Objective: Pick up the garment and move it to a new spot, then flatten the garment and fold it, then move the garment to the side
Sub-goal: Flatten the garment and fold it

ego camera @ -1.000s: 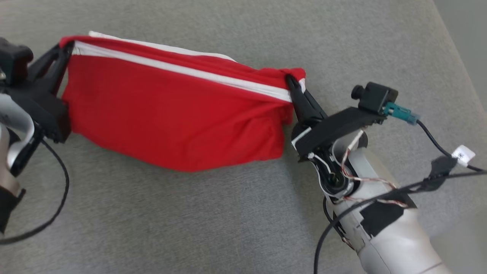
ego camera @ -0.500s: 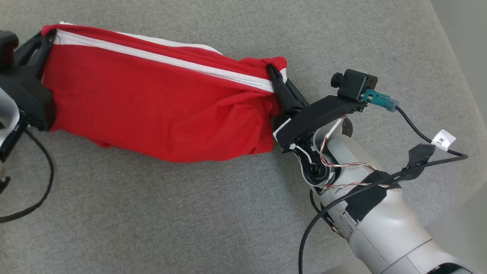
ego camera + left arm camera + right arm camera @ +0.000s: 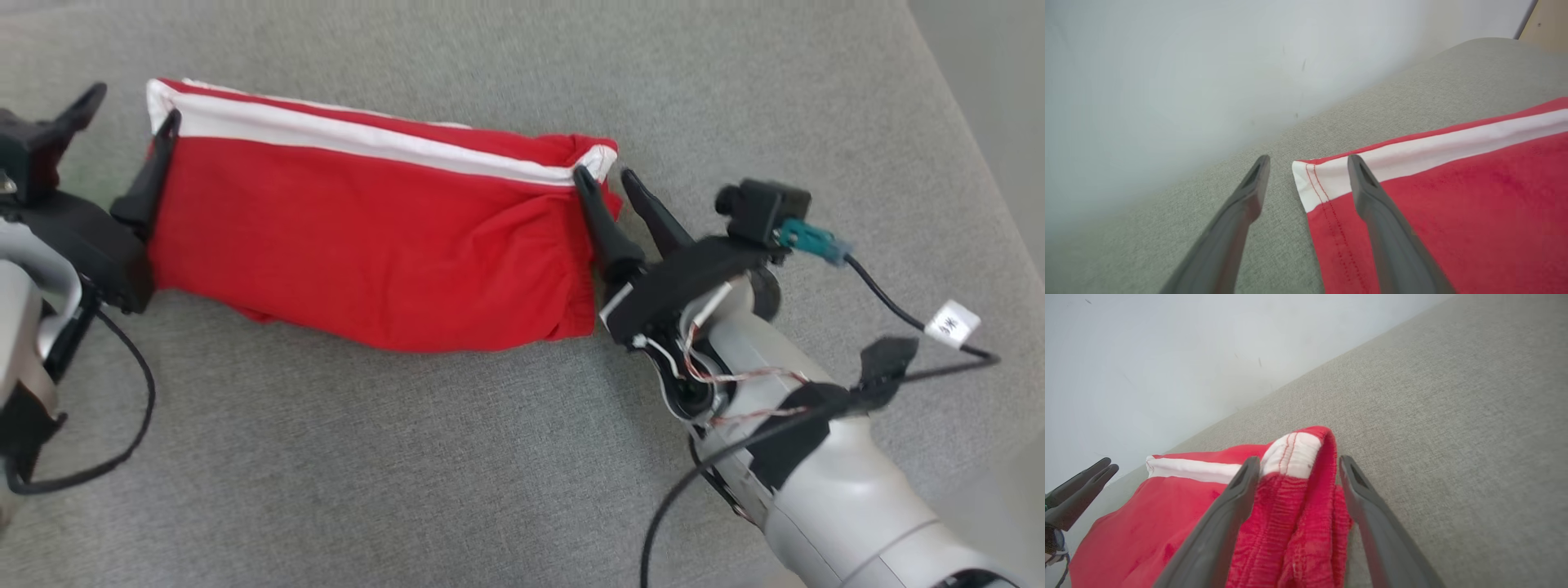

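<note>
The red garment [image 3: 367, 245], with a white stripe along its far edge, lies stretched out on the grey fabric surface [image 3: 408, 474]. At its left end my left gripper [image 3: 135, 104] stands open; the white-striped corner [image 3: 1314, 183] lies between the spread fingers, and one finger [image 3: 1384, 228] is over the cloth. My right gripper [image 3: 603, 173] is open at the garment's right end. The bunched elastic waistband [image 3: 1294, 506] sits in the gap between its fingers, which are not closed on it. The left gripper [image 3: 1081, 490] also shows at the far left of the right wrist view.
The grey surface ends at a rounded edge on the right [image 3: 971, 139], with paler floor beyond. A pale wall [image 3: 1167, 61] rises behind the surface. Black cables [image 3: 122, 441] trail from both wrists, and one carries a white tag [image 3: 951, 322].
Both grippers have opened and let go of the garment's ends. The cloth, held taut before, now rests slack and flat on the surface. The head view has shifted slightly.
</note>
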